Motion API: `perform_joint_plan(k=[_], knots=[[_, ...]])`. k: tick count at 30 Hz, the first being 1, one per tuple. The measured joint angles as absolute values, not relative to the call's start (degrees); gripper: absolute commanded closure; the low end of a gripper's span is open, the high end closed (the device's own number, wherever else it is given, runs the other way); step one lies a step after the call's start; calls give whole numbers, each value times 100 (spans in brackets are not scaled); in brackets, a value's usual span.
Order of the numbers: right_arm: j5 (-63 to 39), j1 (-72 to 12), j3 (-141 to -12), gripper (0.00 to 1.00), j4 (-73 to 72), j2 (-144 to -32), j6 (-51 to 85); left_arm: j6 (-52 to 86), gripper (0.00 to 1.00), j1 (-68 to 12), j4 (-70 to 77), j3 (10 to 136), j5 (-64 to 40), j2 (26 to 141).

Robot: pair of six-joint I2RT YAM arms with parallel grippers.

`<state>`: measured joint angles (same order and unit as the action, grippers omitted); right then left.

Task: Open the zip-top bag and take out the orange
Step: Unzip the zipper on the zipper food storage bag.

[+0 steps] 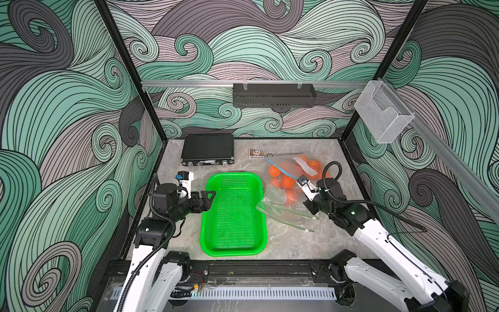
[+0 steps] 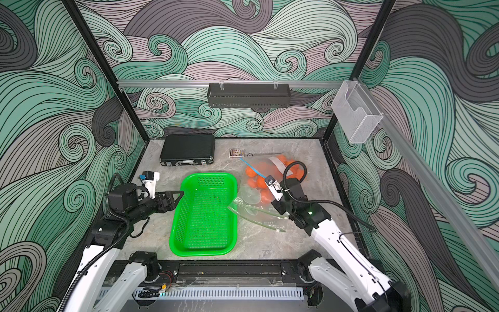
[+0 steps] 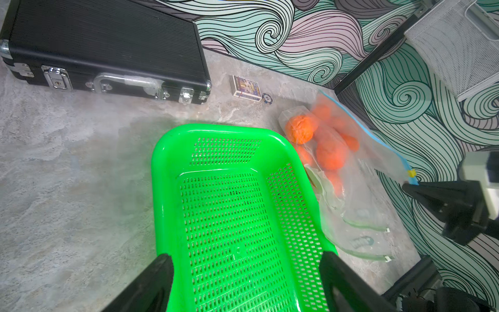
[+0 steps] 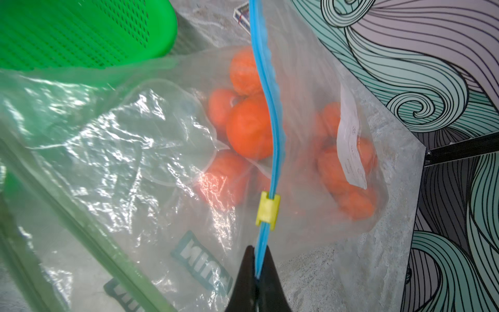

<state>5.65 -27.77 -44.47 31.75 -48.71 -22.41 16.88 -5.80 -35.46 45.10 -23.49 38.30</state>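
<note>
Zip-top bag [image 1: 291, 164] of oranges [image 4: 249, 129] lies just beside the green basket [image 1: 232, 252], its blue zip strip [image 4: 271, 113] pinched in the clenched right gripper [image 4: 256, 266]; left gripper [image 3: 245, 255] gapes over the basket.

Bright, even light left only soft shadows on the table [image 1: 297, 243], glare flecked crumpled plastic [image 4: 108, 140], and the zip-top bag [image 3: 348, 127] looked smeared.

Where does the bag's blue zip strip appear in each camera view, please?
Both top views: the blue zip strip runs diagonally over the oranges, beside the green basket.
Left wrist: the strip lies past the basket and oranges.
Right wrist: the strip runs from the right gripper, shut on it, past the yellow slider.
Shared landmark: the green basket.
</note>
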Motion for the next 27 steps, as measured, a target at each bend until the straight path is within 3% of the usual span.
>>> perform_joint_plan(k=[6, 15, 21, 27], knots=[[-165, -2410, -4908, 100, 3675, -4652, -2423, 1249, 22, -869, -3140, 5874, -3382, 5164], [-851, -2233, -5100, 100, 3994, -4646, -2331, -1592, 23, -2145, -1942, 6838, -4838, 6709], [-1063, -2126, -4906, 100, 4021, -4119, -2235, -3601, 23, -3033, -2285, 8099, -5245, 8173], [-1243, -2126, -4488, 100, 4025, -3667, -2180, -4853, 24, -3680, -2449, 8523, -5435, 8912]])
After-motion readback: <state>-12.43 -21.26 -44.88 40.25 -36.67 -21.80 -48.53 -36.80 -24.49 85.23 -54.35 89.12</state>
